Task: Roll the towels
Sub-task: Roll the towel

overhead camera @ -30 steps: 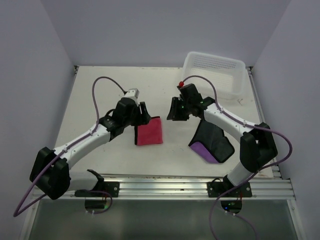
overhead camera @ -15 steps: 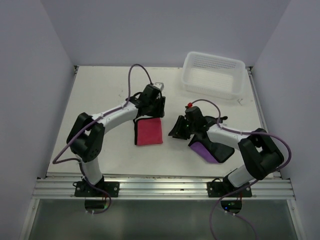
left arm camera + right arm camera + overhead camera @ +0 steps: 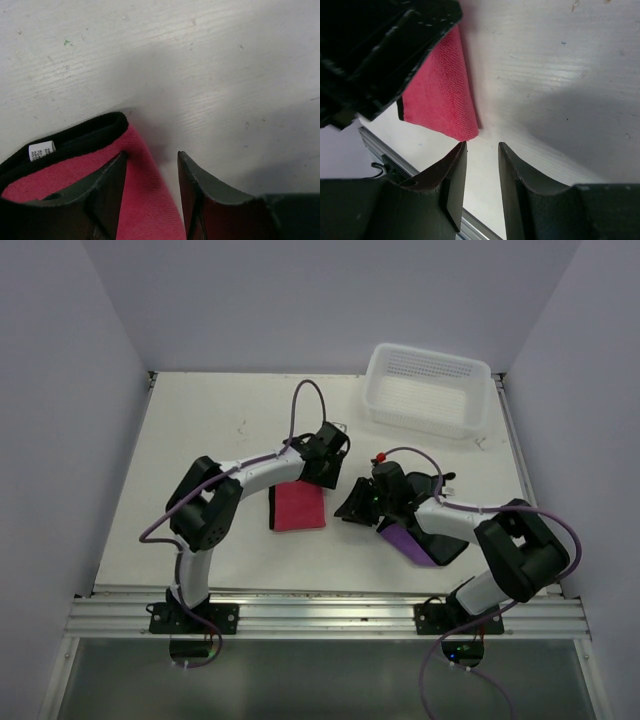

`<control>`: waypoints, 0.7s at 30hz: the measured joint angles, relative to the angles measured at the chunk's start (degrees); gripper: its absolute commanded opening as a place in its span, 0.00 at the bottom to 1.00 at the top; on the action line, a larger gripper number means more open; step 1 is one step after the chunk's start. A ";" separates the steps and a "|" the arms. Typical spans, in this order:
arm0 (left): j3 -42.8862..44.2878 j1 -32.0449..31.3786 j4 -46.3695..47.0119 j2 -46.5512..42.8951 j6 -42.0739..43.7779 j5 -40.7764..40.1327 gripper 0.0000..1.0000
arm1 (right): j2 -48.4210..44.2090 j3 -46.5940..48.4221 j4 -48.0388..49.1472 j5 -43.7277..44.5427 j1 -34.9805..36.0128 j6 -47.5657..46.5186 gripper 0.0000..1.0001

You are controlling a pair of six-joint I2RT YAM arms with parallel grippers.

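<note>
Judging by how things lie, no rolling is done: the pink-red towel (image 3: 298, 506) is spread flat mid-counter, the purple towel (image 3: 412, 542) crumpled beneath the right arm. The left hand (image 3: 150, 187) is parted over its far corner; the right hand (image 3: 481, 185) is parted, empty.

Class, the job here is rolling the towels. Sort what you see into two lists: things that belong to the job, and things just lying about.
Belongs to the job:
pink-red towel
purple towel

Just lying about:
white basket
</note>
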 measured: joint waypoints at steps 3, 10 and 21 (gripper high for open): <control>0.17 0.00 -0.81 1.77 -0.22 -1.31 0.48 | 0.02 -0.04 0.92 -0.28 0.20 0.11 0.36; 2.40 0.00 -2.95 3.72 -0.83 -4.09 0.46 | 0.28 -0.04 2.01 -1.33 0.35 0.17 0.36; 2.51 0.00 -2.49 5.11 -2.43 -5.29 0.36 | 3.39 -0.04 4.37 -1.36 0.74 0.20 0.37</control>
